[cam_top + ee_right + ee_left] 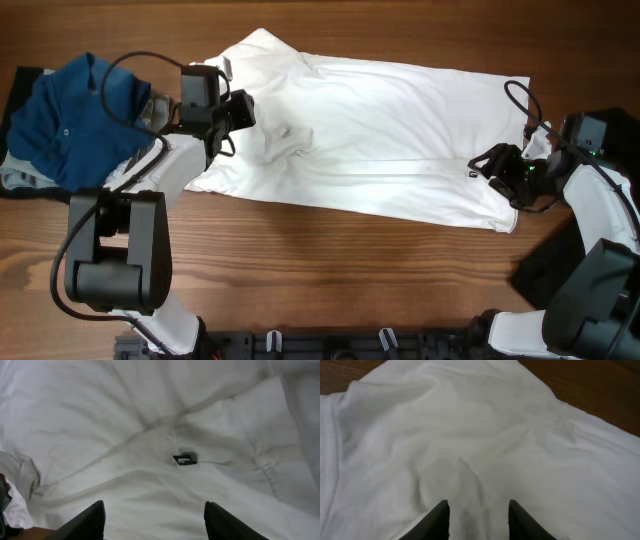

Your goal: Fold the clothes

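Front right corner: dark flat mat (540,275), part hidden by the right arm. Table (300,270) is brown wood with plank grain, a bare strip between the arm bases and the cloth.

White shirt (380,140): soft matte knit, spread flat across the middle of the table, long side running left to right. Near edge slants. Left end is rumpled with a bunched crease, right half smoother with long shallow folds.

Left gripper (240,108) is over the shirt's left end, just beside the bunched crease. Left wrist view: dark tapered fingers (441,520) set moderately apart, a low ridge of cloth running up between them, nothing pinched. Can't tell if the tips touch the fabric.

Right gripper (492,166) is at the shirt's right end, just in from the edge. Right wrist view: fingers (92,522) spread wide above wrinkled white cloth, gripping nothing. Ahead of them a small black tag (184,459) lies on the fabric where several creases meet, a thin thread trailing off to its right. Puckered stitched seam (270,472) further right.

Far left: blue garment (80,115), darker cloth, crumpled in a heap behind the left arm and near the shirt's left end; the arm hides whether they touch. Pale cloth (15,178) peeks out under its near edge.
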`<move>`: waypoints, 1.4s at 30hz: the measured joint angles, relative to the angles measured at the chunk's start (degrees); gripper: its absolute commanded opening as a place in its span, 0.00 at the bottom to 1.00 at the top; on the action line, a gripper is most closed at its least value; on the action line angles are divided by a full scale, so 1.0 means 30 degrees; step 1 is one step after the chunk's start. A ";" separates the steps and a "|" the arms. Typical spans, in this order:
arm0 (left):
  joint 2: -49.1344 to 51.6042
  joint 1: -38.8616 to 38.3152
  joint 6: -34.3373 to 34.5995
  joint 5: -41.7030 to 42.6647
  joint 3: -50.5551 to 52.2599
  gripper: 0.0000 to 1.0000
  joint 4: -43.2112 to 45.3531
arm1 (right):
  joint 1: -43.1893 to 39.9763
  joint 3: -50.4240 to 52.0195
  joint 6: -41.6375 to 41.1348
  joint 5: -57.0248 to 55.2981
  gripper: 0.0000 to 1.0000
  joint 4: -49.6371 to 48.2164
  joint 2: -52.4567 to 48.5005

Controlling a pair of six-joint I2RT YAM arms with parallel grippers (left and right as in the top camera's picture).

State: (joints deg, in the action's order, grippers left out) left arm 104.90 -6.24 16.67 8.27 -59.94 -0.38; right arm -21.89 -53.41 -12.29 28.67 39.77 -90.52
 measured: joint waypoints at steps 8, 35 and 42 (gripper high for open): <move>0.0933 0.0000 -0.0393 -0.1158 -0.0007 0.46 0.0503 | 0.0000 0.0000 -0.0007 0.0000 0.64 0.0000 0.0000; 0.1457 0.0087 -0.0772 0.0903 -0.0787 0.04 0.2390 | 0.0000 0.0000 -0.0007 -0.0007 0.65 0.0000 0.0000; 0.1435 0.0153 -0.0641 -0.0022 -0.0794 0.35 0.2149 | 0.0000 0.0000 -0.0007 -0.0080 0.67 -0.0262 0.0000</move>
State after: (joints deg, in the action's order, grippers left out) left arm 109.21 -5.78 14.74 8.21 -62.33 6.07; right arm -21.89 -53.41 -12.32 28.42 38.98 -90.52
